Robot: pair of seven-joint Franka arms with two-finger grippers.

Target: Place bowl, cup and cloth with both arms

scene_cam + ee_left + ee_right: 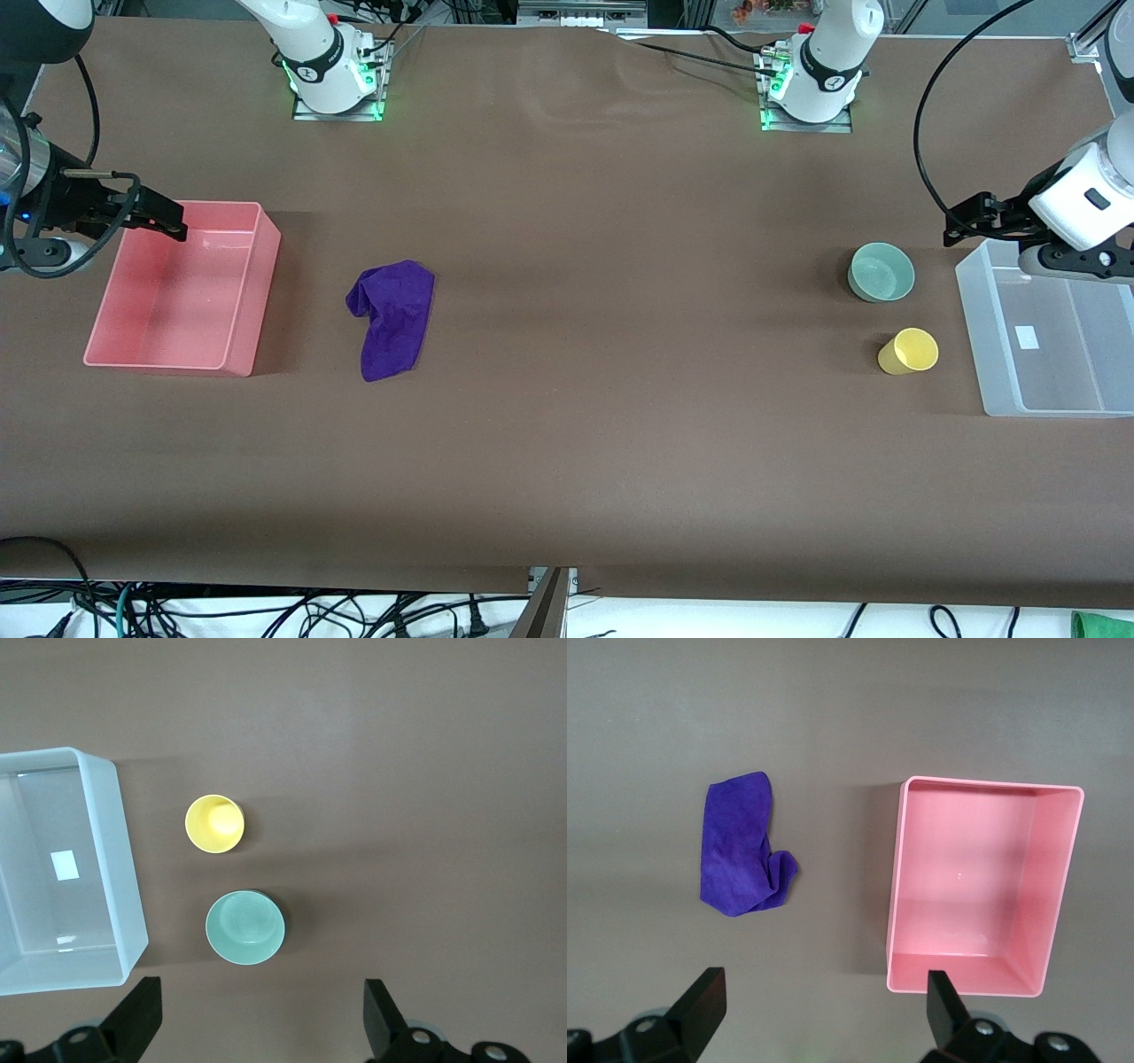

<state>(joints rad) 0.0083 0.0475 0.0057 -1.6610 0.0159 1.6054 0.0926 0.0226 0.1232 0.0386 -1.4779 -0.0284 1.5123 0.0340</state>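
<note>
The pale teal-green bowl (881, 272) stands upright on the brown table toward the left arm's end. The yellow cup (908, 351) is beside it, nearer to the front camera. Both show in the left wrist view: the bowl (245, 927) and the cup (213, 824). My left gripper (959, 226) hangs open and empty in the air by the clear bin's corner, apart from the bowl (261, 1020). The purple cloth (392, 317) lies crumpled beside the pink bin and shows in the right wrist view (742, 850). My right gripper (173, 221) is open and empty over the pink bin's rim (824, 1010).
An empty pink bin (259, 292) stands at the right arm's end and shows in the right wrist view (897, 877). An empty clear plastic bin (974, 328) stands at the left arm's end and shows in the left wrist view (120, 868). Bare brown table lies between the cloth and the bowl.
</note>
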